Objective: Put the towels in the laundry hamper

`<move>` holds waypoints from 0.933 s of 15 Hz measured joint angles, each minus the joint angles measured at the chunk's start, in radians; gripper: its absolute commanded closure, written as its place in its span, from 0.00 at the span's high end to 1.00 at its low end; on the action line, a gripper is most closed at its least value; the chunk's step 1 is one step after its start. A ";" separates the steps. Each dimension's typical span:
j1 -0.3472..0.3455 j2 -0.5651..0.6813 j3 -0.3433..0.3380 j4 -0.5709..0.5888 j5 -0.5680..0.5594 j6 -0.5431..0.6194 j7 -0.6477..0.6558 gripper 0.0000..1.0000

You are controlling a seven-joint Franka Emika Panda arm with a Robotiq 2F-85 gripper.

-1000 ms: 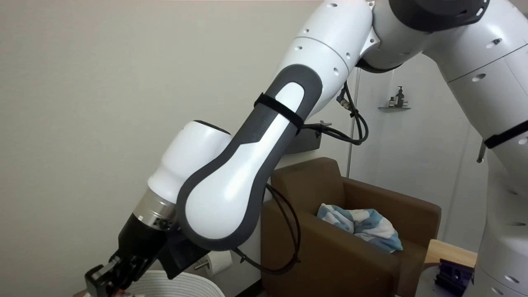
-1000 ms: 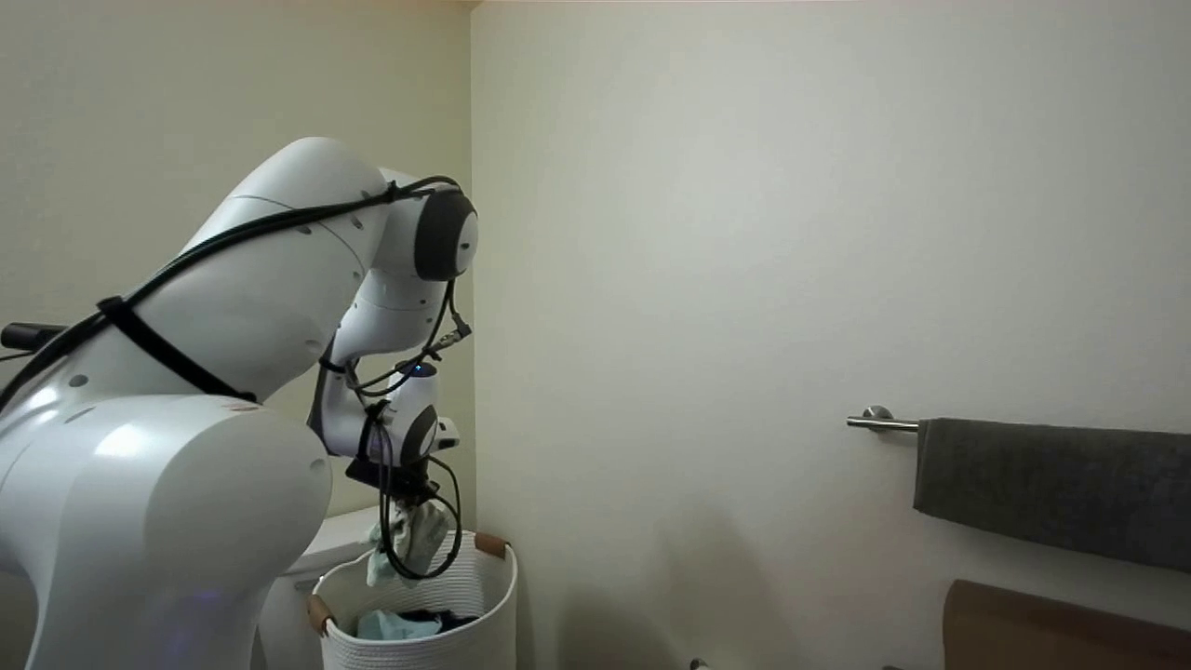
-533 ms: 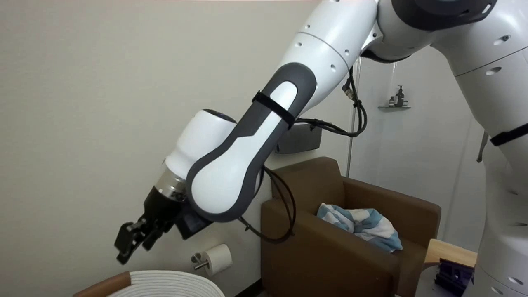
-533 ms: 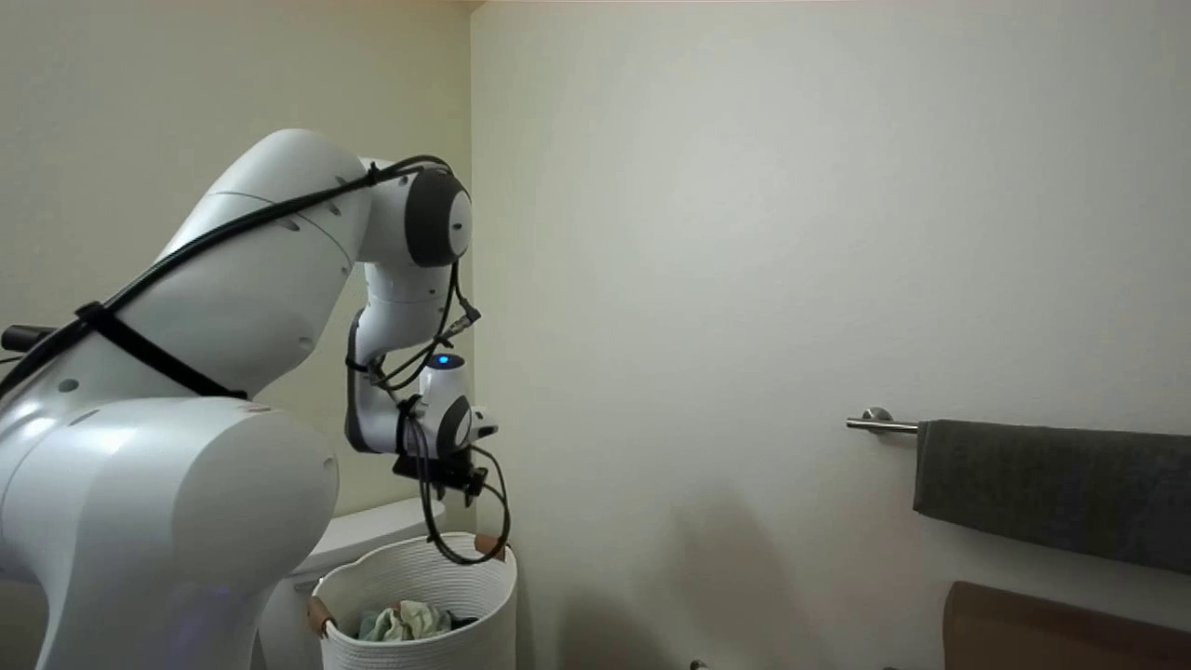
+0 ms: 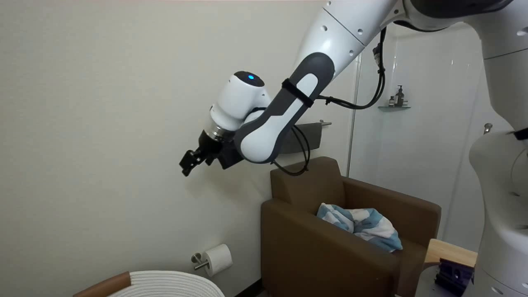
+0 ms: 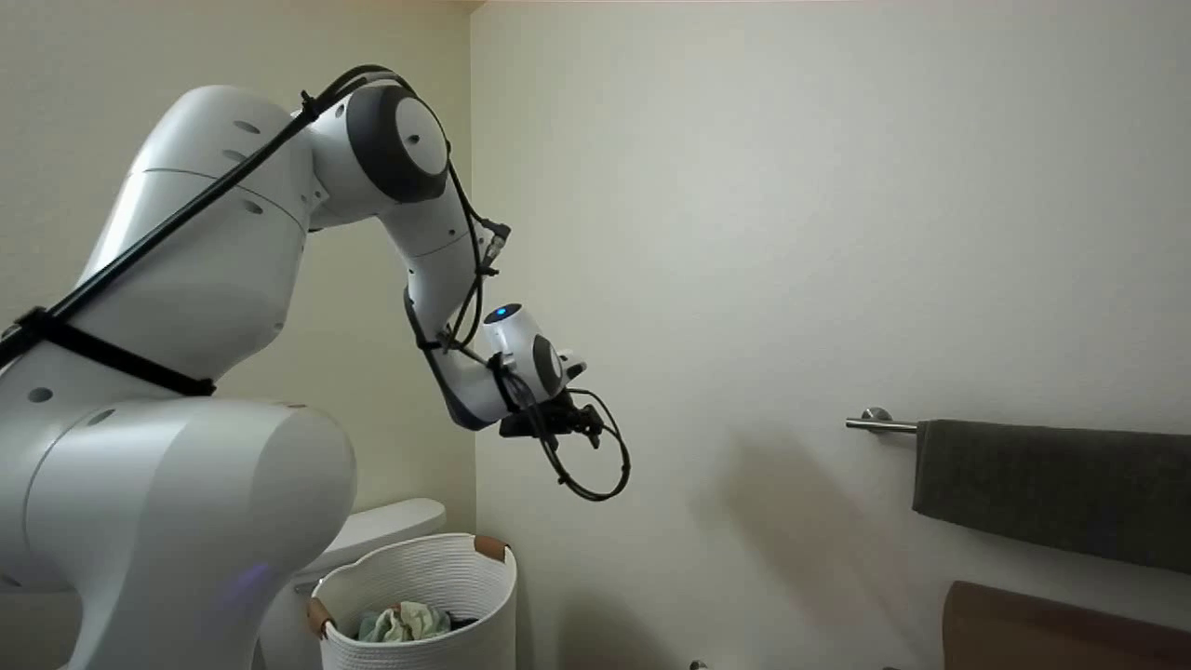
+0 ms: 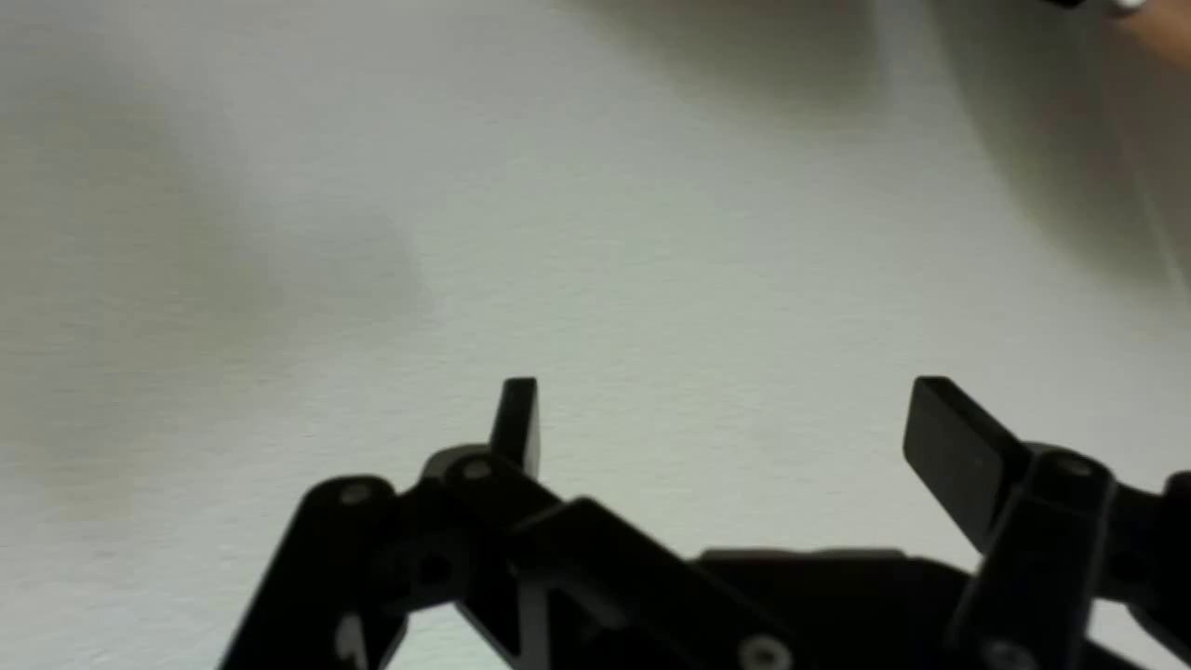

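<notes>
Your claw (image 7: pixel 724 419) stands wide and high; the pale green towel (image 6: pixel 411 622) lies in the hamper (image 6: pixel 488 642)

In an exterior view, reading left to right, you get the white arm (image 6: pixel 214 279) first, then the toilet tank (image 6: pixel 386 521), partly covered by the hamper. The hamper is upright, and inside it the pale green towel lies crumpled. Bluish cloth (image 6: pixel 370 626) shows at its left and dark cloth (image 6: pixel 462 622) at its right; you cannot tell how many pieces there are. Your claw is higher than the hamper and, in this view, to the right of it. Well to the right again, the dark grey towel (image 6: pixel 1051 493) hangs over a metal bar (image 6: pixel 882 425), with the brown armchair (image 6: pixel 1051 642) lower down.

In an exterior view, you see the hamper's top at the lower left, with your claw well above it in front of the wall (image 5: pixel 103 144). Next comes a toilet paper roll (image 5: pixel 219 260) mounted on the wall, then the armchair, the blue-and-white striped towel (image 5: pixel 363 229) bunched on it. Farther right are bottles (image 5: pixel 399 98) on a small shelf (image 5: pixel 394 108), then a dark purple object (image 5: pixel 453 276), and last the arm.

In the wrist view, your claw's two fingers (image 7: pixel 958 456) stand well apart, left and right, with plain wall between them.
</notes>
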 measured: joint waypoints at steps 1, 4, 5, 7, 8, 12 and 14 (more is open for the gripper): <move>0.033 -0.004 -0.081 0.000 -0.059 -0.018 0.051 1.00; 0.142 -0.023 -0.321 -0.020 -0.208 -0.098 0.189 1.00; 0.171 -0.035 -0.389 -0.036 -0.250 -0.131 0.225 1.00; 0.211 -0.064 -0.500 -0.078 -0.326 -0.206 0.286 1.00; 0.225 -0.082 -0.547 -0.103 -0.361 -0.246 0.312 1.00; 0.238 -0.159 -0.675 -0.215 -0.441 -0.333 0.349 1.00; 0.237 -0.200 -0.728 -0.270 -0.471 -0.334 0.350 1.00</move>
